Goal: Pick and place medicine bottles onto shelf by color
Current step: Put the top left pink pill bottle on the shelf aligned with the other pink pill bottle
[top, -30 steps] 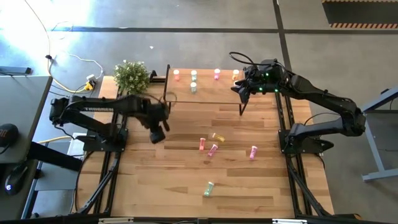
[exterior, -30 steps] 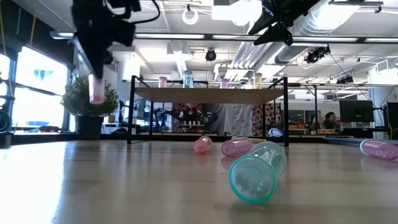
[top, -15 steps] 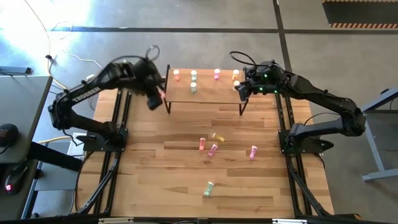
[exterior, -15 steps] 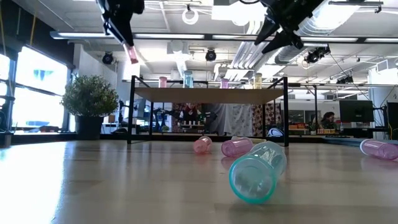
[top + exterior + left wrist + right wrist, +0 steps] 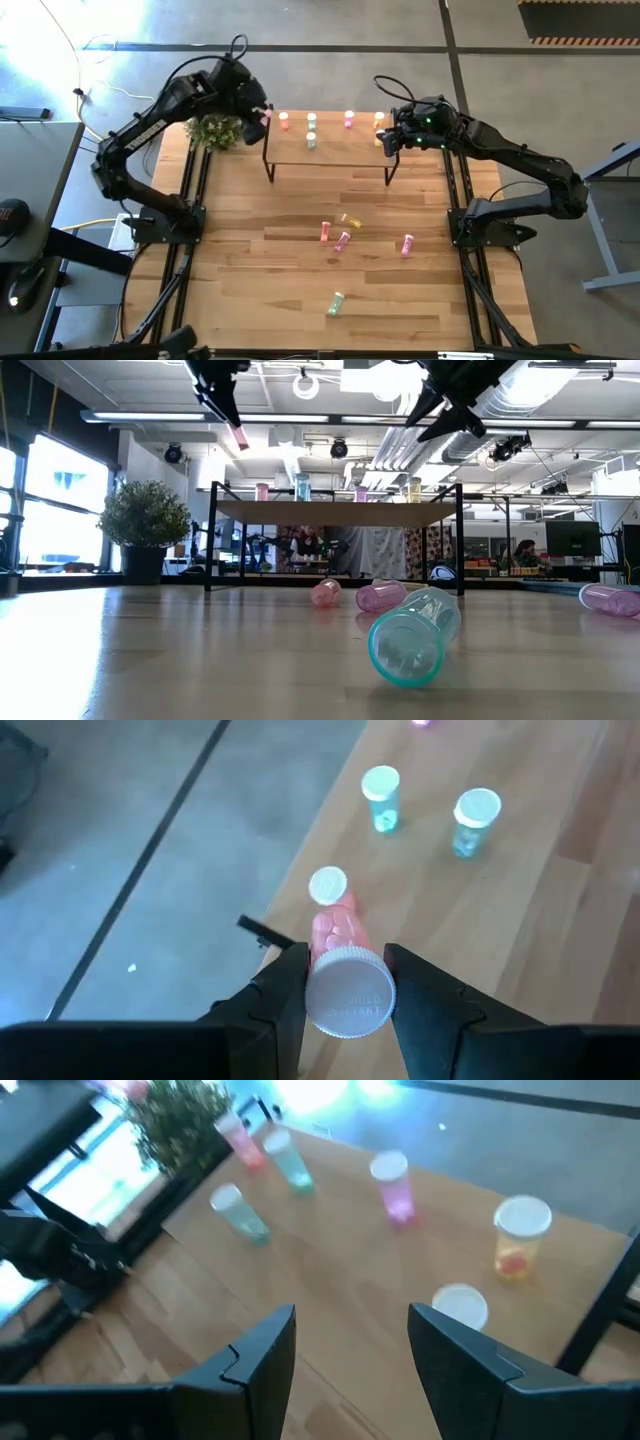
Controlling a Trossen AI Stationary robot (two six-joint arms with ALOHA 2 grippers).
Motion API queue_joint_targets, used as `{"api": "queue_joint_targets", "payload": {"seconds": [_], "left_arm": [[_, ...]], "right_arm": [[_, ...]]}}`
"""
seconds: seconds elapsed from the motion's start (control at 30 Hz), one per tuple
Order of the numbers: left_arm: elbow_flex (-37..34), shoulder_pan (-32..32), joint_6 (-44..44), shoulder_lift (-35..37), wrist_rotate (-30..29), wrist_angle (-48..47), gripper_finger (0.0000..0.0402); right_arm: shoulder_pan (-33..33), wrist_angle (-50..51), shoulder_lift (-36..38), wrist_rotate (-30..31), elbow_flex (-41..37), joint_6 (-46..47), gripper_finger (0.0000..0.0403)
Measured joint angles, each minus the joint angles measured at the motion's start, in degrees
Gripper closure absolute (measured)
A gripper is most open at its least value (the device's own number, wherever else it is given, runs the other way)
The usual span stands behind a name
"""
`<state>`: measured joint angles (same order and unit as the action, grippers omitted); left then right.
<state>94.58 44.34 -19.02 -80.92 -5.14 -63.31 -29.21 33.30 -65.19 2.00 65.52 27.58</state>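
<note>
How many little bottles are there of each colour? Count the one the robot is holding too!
Salmon-red bottles: 3, one of them held in the left hand
Mint-green bottles: 3
Pink bottles: 3
Yellow bottles: 3
Total: 12

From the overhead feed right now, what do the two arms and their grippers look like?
Both arms are dark, jointed and slim. The left arm carries pale lettering along one link, and a thin black cable loops over its wrist. The right arm shows small green lights near its wrist. Each gripper, left and right, has two dark, flat, angular fingers.
</note>
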Motion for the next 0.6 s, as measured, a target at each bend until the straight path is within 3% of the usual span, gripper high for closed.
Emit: {"api": "queue_joint_targets", "payload": {"seconds": [0.3, 0.6], "left_arm": [[8.51, -0.59, -0.71, -8.05, 2.41, -9.01, 0.0287], [9.18, -2.23, -0.69, -14.98, 5.74, -12.15, 0.0287]], "right_arm": [[-0.02, -1.2, 0.0, 1.04, 0.0, -1.17, 0.0217], [-0.02, -1.02, 0.0, 1.03, 0.0, -2.11, 0.0217]]}}
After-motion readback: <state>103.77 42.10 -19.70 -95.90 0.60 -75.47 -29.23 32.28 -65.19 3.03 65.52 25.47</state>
